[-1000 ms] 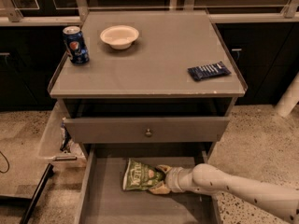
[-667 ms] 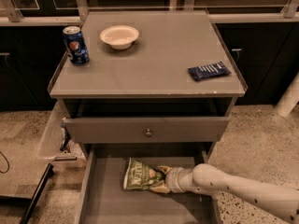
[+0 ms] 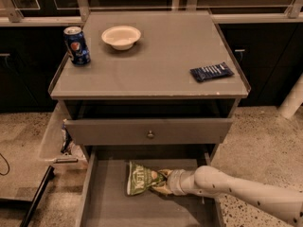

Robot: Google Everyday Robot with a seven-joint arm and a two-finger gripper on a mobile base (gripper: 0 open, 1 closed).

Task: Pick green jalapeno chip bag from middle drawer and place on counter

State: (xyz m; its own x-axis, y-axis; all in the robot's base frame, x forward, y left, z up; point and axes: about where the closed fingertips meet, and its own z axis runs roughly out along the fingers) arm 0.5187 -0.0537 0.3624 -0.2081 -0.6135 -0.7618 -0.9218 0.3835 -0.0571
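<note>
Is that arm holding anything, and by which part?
Cannot tell for sure: the claw meets the right end of the green chip bag, which lies in the middle drawer.

Dim, warm overhead light.
Counter (image 3: 156,56) evenly lit; gripper (image 3: 163,182) sits in the shadowed drawer (image 3: 109,207).

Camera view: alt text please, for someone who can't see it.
The robot's pale arm reaches from the right into the open grey middle drawer, its hand at the right edge of the crinkled green jalapeno chip bag on its floor. Above, the grey counter holds a blue soda can, a white bowl and a dark blue snack wrapper.
</note>
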